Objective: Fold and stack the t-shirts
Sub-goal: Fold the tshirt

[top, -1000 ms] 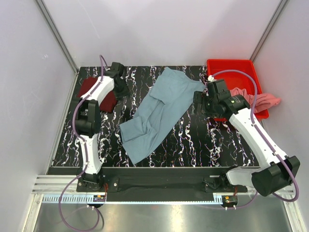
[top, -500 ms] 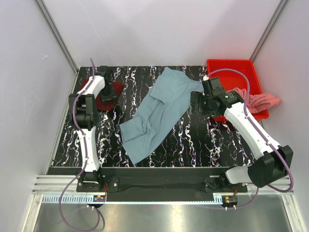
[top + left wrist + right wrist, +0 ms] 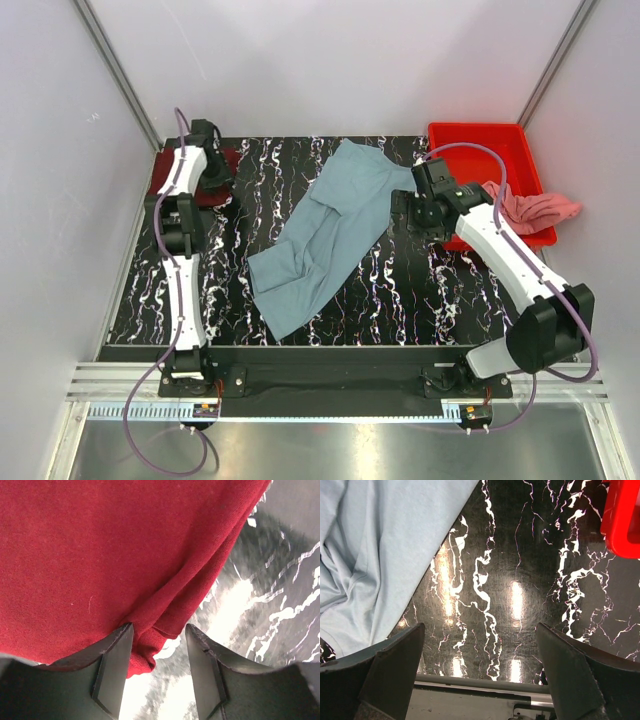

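Both spread: left fingers (image 3: pixel 112 665) seemingly straddling maroon t-shirt (image 3: pixel 100 555), right fingers (image 3: pixel 385 670) above table (image 3: pixel 520 545).

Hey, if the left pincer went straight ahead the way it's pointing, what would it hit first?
Most likely the dark red shirt: its folded edge sits right between the open fingers of the left pincer. Whether it already touches the cloth is unclear.

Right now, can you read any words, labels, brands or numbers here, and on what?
None can be read.
The grey-blue shirt, maroon shirt, pink shirt and red tray show no print.
The ruled strip at the near edge has marks too small to read.
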Controlling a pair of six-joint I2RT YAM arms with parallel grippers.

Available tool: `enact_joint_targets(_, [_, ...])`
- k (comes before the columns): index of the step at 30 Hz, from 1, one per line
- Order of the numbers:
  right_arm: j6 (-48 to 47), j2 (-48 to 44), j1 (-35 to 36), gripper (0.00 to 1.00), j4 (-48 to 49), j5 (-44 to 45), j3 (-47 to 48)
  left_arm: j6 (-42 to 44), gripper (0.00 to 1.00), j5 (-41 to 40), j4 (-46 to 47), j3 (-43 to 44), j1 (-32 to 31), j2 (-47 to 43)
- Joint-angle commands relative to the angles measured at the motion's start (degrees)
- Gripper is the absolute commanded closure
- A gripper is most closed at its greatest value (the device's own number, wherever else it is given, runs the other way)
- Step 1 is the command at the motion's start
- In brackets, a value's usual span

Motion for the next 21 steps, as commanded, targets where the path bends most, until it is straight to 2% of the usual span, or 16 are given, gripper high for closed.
enact_joint_targets(1, [0.7, 1.3, -0.4, 0.00, -0.3, -1.3, 2.9, 2.6, 0.47, 3.5, 4.3, 2.7, 3.2, 3.1])
enact_joint_targets(4, [0.8, 2.1, -0.4, 0.00, -0.1, -2.0, 2.8, 4.4, 0.46, 5.1, 4.4, 6.4, 3.3, 4.0])
enact_joint_targets(5, [1.0, 2.5, -0.4, 0.00, 0.1, -2.4, 2.7, 4.5, 0.43, 6.7, 5.1, 6.4, 3.3, 3.6])
enact_joint_targets(11, [1.3, 5.9, -0.4, 0.00, 0.7, -3.2, 2.4, 2.9, 0.31, 12.7, 8.9, -2.9, 1.5, -7.2])
enact_joint_targets(15, [2.1, 8.1, -0.4, 0.00, 1.0, -7.3, 2.5, 0.8, 0.30, 14.9, 7.4, -7.7, -1.8, -15.0])
enact_joint_targets(18, [2.3, 10.5, -0.3, 0.00, 1.4, -11.0, 3.2, -1.9, 0.31, 15.0, 10.6, -18.4, -5.4, -24.5])
enact_joint_targets(19, [2.4, 11.4, -0.2, 0.00, 1.4, -11.9, 3.5, -2.1, 0.32, 14.9, 13.2, -25.0, -7.4, -26.7])
enact_joint_targets(21, [3.3, 14.0, 0.2, 0.00, 1.9, -15.1, 4.9, -2.2, 0.34, 13.0, 14.4, -30.3, -9.5, -32.0])
